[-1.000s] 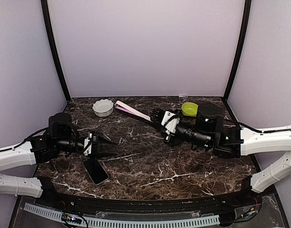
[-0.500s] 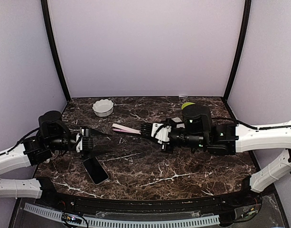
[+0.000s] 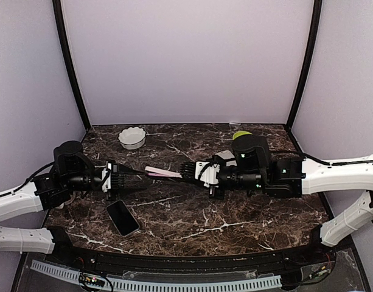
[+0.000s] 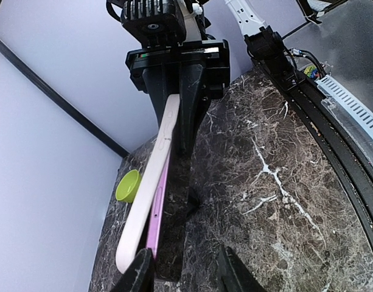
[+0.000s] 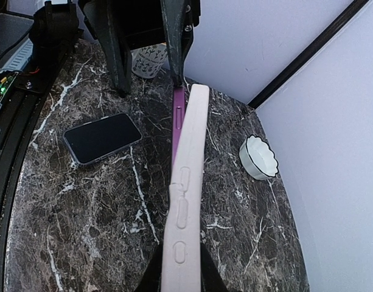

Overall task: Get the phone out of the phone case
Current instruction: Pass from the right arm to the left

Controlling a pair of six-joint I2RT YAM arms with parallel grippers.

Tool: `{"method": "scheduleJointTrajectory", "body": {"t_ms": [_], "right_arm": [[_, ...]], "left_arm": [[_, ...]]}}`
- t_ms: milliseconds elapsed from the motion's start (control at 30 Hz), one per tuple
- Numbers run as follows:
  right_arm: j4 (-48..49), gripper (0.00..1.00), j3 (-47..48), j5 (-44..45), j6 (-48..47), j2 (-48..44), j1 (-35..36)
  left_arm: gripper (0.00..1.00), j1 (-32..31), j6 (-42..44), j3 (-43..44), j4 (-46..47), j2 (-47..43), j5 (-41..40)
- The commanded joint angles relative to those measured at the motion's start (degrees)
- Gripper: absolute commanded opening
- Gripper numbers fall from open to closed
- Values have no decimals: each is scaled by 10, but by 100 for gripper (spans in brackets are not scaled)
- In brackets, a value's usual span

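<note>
1. Phone case [image 3: 163, 173], purple phone [image 4: 157, 213] in it, hung edge-up above the table [image 3: 192, 213], clenched at one end by the right gripper [image 3: 187, 171].
2. Its long axis pointed at the left gripper [image 3: 126, 180], jaws parted at the free end, gripping nothing.

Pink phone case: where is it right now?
In the top view the pink phone case is held above mid-table in the jaws of the right gripper, its free end by the left gripper, beyond the dark phone lying flat.

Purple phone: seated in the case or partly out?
Partly out: the purple phone stands apart from the pale case at the end by the left gripper.
</note>
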Motion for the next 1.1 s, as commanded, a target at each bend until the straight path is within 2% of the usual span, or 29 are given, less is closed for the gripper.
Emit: {"method": "scheduleJointTrajectory", "body": {"t_ms": [0,200,467,767,800,867,933,967,1067], "right_arm": [[61,0,24,-65,-3,-23,1],[68,0,21,-114,-2,-22,1],[88,0,33,-132,2,-6,3],[150,0,22,-141,24,21,7],[151,0,20,-143,25,20,8],[156,0,16,-150,28,21,8],[163,0,15,-144,43,19,7],[164,14,16,-131,60,18,8],[167,88,8,-57,148,6,7]], "left_arm": [[38,3,2,4,6,3,-1],[38,3,4,2,3,7,-3],[38,3,4,2,-4,13,14],[16,3,-53,3,55,15,45],[9,3,-54,7,50,17,49],[1,3,-58,19,37,18,53],[0,3,-63,27,30,14,52],[0,3,-69,28,30,12,49],[0,4,-66,41,2,3,27]]}}
